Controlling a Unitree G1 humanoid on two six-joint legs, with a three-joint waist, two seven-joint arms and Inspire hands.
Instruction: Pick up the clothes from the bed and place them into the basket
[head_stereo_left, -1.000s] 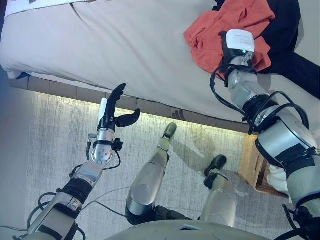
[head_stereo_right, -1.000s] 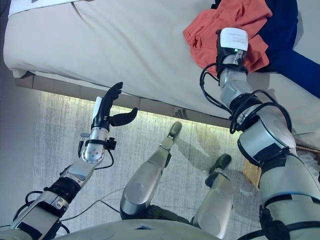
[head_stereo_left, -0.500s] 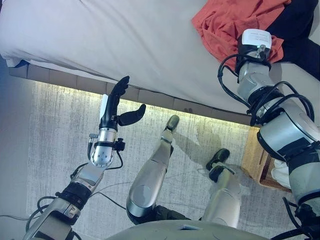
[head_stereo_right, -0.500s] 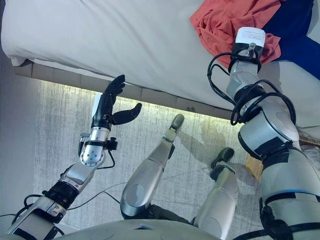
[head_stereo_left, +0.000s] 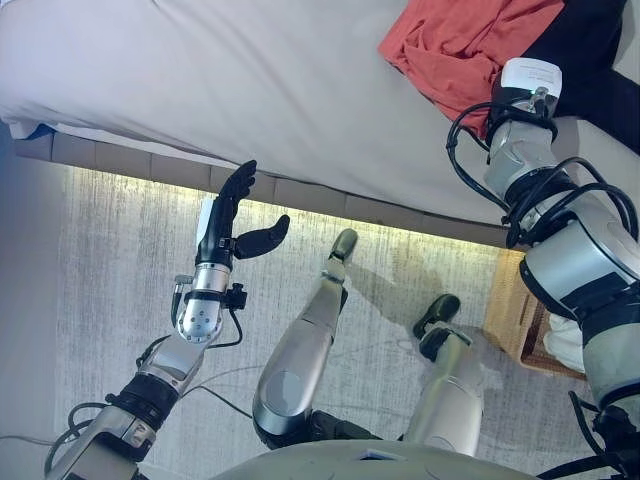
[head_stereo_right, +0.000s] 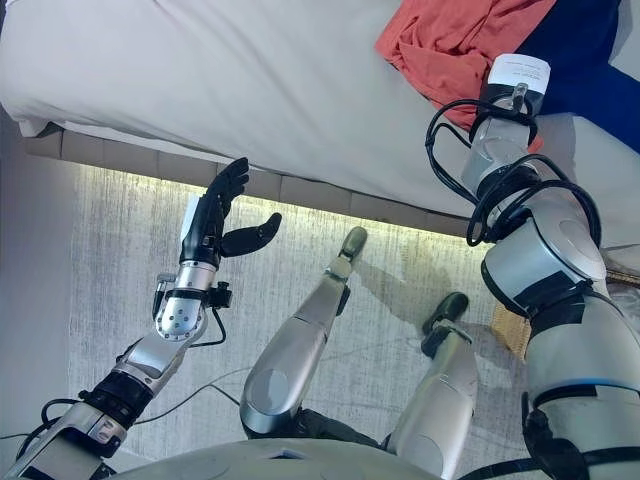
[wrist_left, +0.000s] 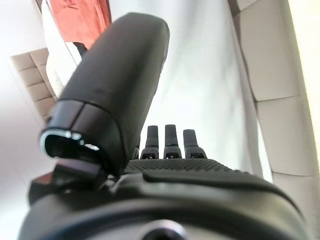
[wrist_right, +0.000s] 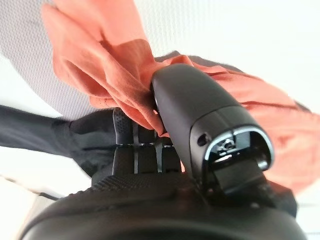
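The right robot hand (wrist_right: 150, 150) is on the bed (head_stereo_left: 250, 80), its thumb and fingers pinching a fold of the orange garment (head_stereo_left: 460, 40). A dark garment (head_stereo_right: 585, 50) lies touching the orange one, just beyond the hand. The basket (head_stereo_left: 510, 320) stands on the floor well below and behind that hand, beside the bed, with something white in it. The left robot hand (head_stereo_left: 232, 215) hangs open off the bed's edge, empty. Judging by this, the grasp is made; lifting, carrying and dropping are left, then the dark garment.
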